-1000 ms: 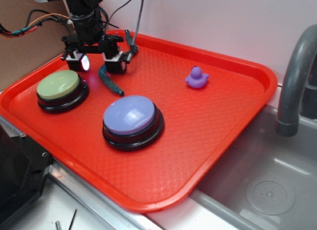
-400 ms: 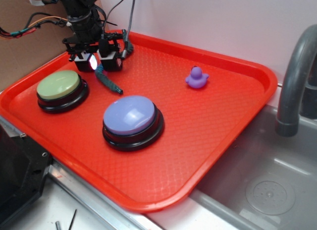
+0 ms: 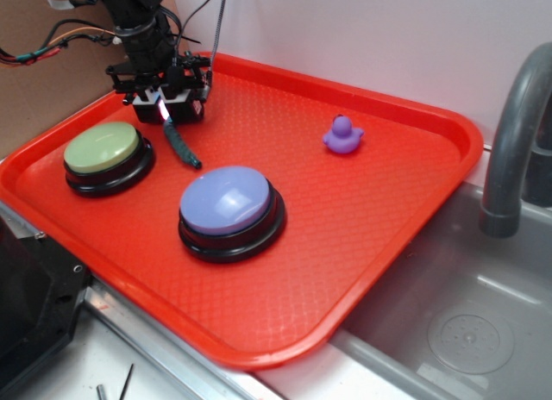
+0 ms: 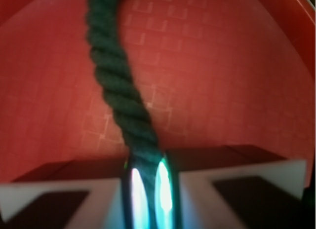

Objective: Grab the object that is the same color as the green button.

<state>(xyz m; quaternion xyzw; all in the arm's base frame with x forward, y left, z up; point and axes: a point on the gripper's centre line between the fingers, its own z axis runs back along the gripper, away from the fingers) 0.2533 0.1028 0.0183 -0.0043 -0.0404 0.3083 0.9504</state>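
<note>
The green button (image 3: 103, 148) is being kept at the red tray's (image 3: 388, 202) nine o'clock side. At its one o'clock, the green rope (image 3: 180, 143) is being pinched by the gripper (image 3: 168, 109), jaws pressed together on its upper end.

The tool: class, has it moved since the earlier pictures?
Yes. The tool has closed its pads on the green rope, and its left pad has drawn away from the green button toward the other pad.
</note>
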